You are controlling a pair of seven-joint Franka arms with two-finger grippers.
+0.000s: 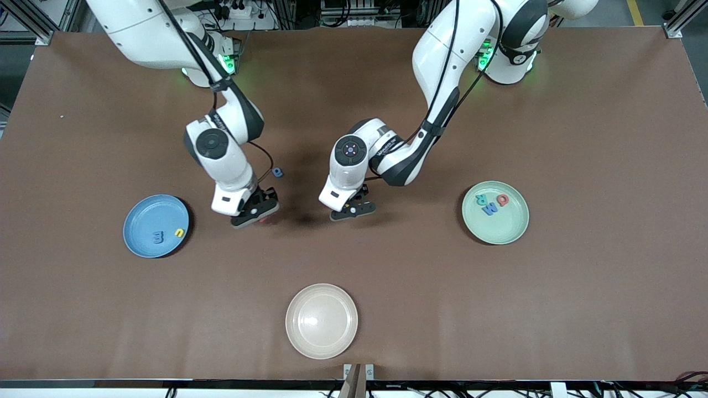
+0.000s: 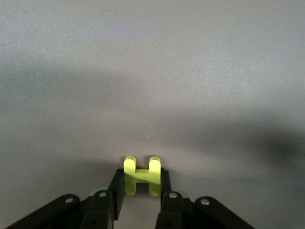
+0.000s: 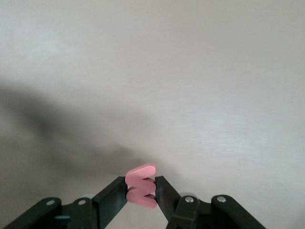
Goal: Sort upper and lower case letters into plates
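Blue plate (image 1: 156, 225): toward the right arm's end of the table; holds a blue letter (image 1: 159, 237) and a yellow letter (image 1: 179, 232).
Mint green plate (image 1: 495, 213): toward the left arm's end; holds three letters (image 1: 490, 202).
Cream plate (image 1: 321, 320): nearest the front camera, between them.
Small blue letter (image 1: 277, 172): on the table near the right arm.
Left gripper (image 2: 141, 183): low over mid-table, clamped on a yellow H (image 2: 141, 175).
Right gripper (image 3: 141, 188): low about a plate's width from the blue plate, clamped on a pink letter (image 3: 141, 185), possibly an m or w.
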